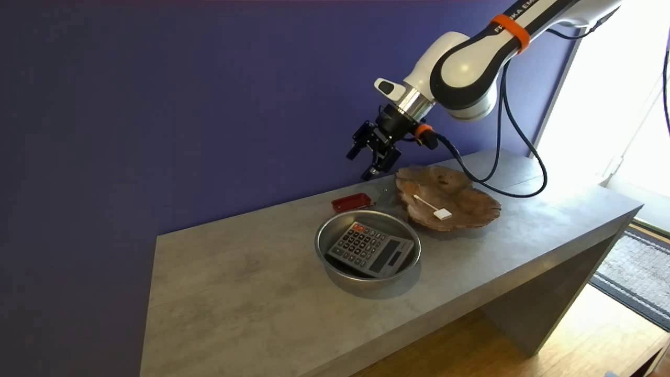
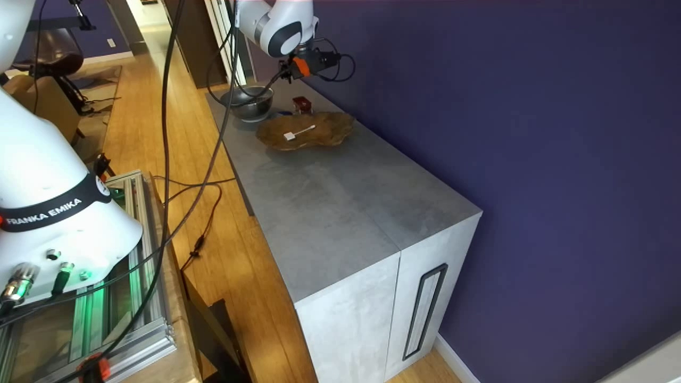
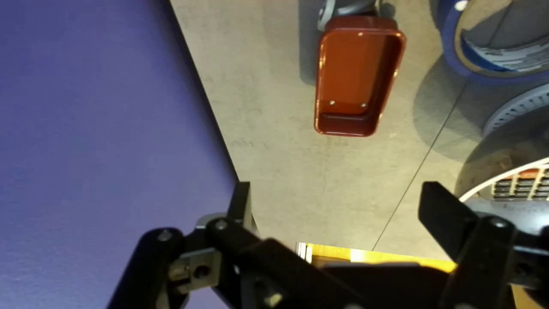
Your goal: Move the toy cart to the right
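The toy cart [image 1: 352, 202] is a small red open tray on the grey counter, close to the purple wall and behind the metal bowl. It also shows beyond the wooden dish in an exterior view [image 2: 302, 104]. In the wrist view the cart [image 3: 354, 77] lies at the upper middle, with grey wheel-like parts at its top end. My gripper [image 1: 360, 165] hangs in the air above the cart near the wall. In the wrist view the gripper [image 3: 336, 193] is open, with its fingers wide apart and nothing between them. The cart is beyond the fingertips, not touched.
A round metal bowl [image 1: 361, 285] holding a grey calculator [image 1: 369, 248] stands in front of the cart. A brown wooden dish [image 1: 473, 209] with a white adapter [image 1: 442, 213] lies beside it. A blue tape roll [image 3: 454, 47] is near the cart. The purple wall [image 3: 107, 128] is close.
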Controlling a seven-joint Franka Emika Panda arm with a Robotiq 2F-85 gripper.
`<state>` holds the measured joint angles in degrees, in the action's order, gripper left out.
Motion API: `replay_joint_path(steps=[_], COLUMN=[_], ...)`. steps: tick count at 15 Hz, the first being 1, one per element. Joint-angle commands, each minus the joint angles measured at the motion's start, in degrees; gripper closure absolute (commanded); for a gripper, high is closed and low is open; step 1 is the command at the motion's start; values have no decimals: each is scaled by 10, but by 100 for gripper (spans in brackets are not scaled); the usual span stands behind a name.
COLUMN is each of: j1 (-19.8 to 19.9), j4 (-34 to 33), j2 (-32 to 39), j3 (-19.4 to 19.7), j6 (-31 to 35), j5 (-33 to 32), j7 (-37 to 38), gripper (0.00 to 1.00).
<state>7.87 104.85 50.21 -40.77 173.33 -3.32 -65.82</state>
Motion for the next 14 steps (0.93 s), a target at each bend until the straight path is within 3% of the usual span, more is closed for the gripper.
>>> replay_joint_path(steps=[1,6,11,14], j1=[-13,-43,-57,-70], j4=[6,8,12,13], j2=[9,3,10,12], j3=[22,69,70,79], j6=[48,23,15,12], j5=[-46,-90,-107,-112], j7=[2,9,0,4], gripper=[0,5,14,39])
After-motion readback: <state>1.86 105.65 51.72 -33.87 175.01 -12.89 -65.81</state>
